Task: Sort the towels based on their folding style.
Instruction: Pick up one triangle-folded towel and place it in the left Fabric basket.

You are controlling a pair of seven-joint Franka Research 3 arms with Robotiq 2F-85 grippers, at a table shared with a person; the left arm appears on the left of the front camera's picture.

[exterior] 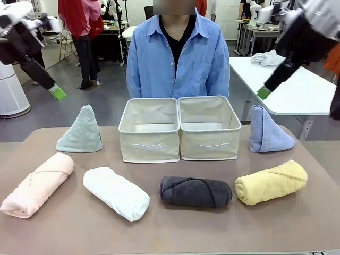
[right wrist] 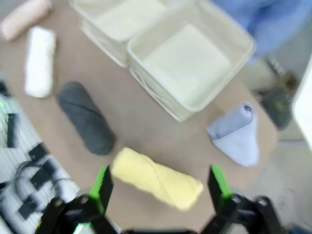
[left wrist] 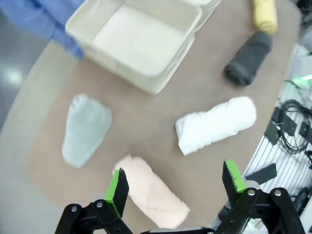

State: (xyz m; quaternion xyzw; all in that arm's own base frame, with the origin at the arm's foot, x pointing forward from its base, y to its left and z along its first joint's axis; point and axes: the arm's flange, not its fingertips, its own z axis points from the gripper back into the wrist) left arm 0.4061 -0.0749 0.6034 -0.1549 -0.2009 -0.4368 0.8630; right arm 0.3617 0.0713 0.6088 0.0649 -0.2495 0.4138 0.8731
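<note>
six towels lay on the bench (exterior: 175, 234), all outside the two cream bins (exterior: 150, 147) that stood side by side at the back middle. four rolls ran along the near edge: the pink roll (exterior: 37, 185), white roll (exterior: 116, 192), dark grey roll (exterior: 195, 192) and yellow roll (exterior: 271, 182). the pale green cone (exterior: 81, 131) stood left of the bins and the lavender-blue cone (exterior: 267, 132) right of them.

being terry, they would likely be light, soft and squashy, grippy rather than slick, with nothing to break. the likely trouble was a wrap coming loose. a roll looked best pinched across its middle, over the short width. a cone looked best taken low on its body, not by the floppy tip.

the left jaws hung high over the bench's left end, spread wide and empty. in the left wrist view the pink roll (left wrist: 151, 192) lay far below between the green pads (left wrist: 115, 187), nearer one of them. the right jaws were likewise wide open and empty, raised over the right end, with the yellow roll (right wrist: 156, 178) lying slantwise below the gap between their pads (right wrist: 218, 183).
</note>
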